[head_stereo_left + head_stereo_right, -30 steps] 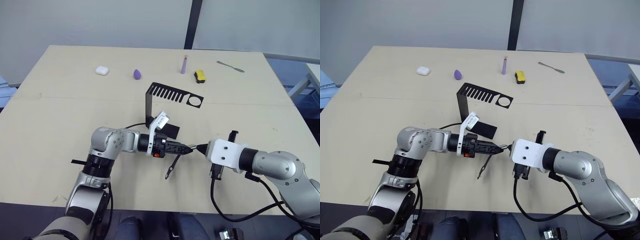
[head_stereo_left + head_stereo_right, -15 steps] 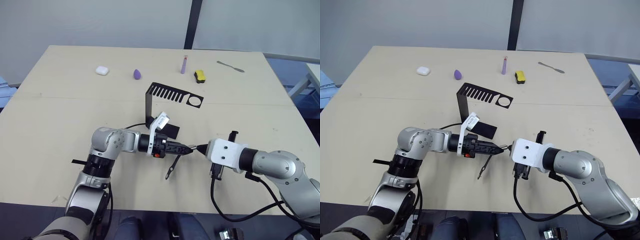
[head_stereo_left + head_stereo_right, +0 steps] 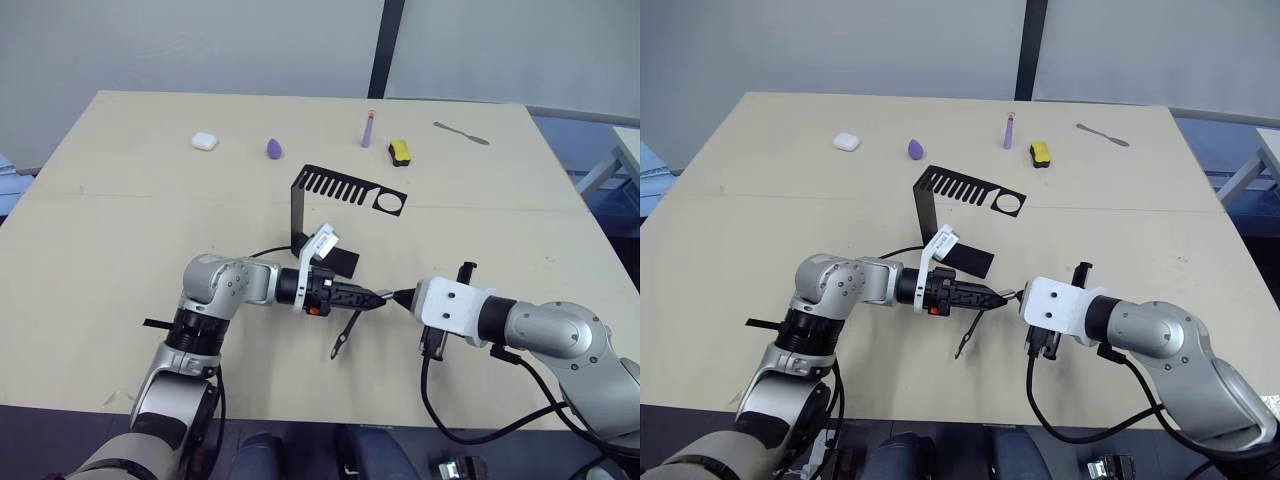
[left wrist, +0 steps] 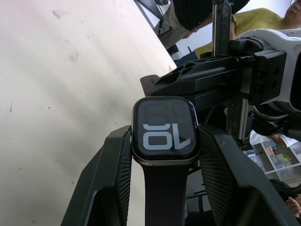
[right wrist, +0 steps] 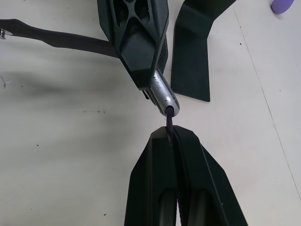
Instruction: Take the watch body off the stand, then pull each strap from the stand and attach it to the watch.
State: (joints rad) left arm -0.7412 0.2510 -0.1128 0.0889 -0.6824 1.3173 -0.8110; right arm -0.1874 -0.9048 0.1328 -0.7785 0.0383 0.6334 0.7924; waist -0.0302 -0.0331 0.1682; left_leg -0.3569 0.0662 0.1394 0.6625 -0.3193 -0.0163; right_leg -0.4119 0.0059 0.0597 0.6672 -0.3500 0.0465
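The watch body (image 4: 164, 129) is clamped between the two fingers of the left gripper (image 3: 372, 298), held above the table (image 3: 120, 200) at roughly 6 o'clock from the stand (image 3: 335, 205). In the left wrist view its black screen faces the camera with light markings, silver rim visible, a finger (image 4: 110, 165) pressing on each side. One strap (image 3: 346, 332) is already fixed to the case: it hangs down from it toward 7 o'clock, its free end near the tabletop.

The second strap (image 5: 170, 123) runs edge-on from the silver rim of the case into the right gripper (image 3: 402, 296), whose fingers are closed together on it. The two grippers meet tip to tip, the right one at 3 o'clock from the watch body.

The stand sits upright on its flat base, top arm with comb slots and round hole reaching toward 3 o'clock. Its base lies just beside the left gripper, at 12 o'clock from it.

Along the far side of the table, well apart from the work: a small white case (image 3: 205, 141) at 10 o'clock from the stand, a purple egg-shaped object (image 3: 274, 148), an upright lilac tube (image 3: 368, 129), a yellow-and-black block (image 3: 400, 152), and a metal spatula (image 3: 461, 133) at 2 o'clock.
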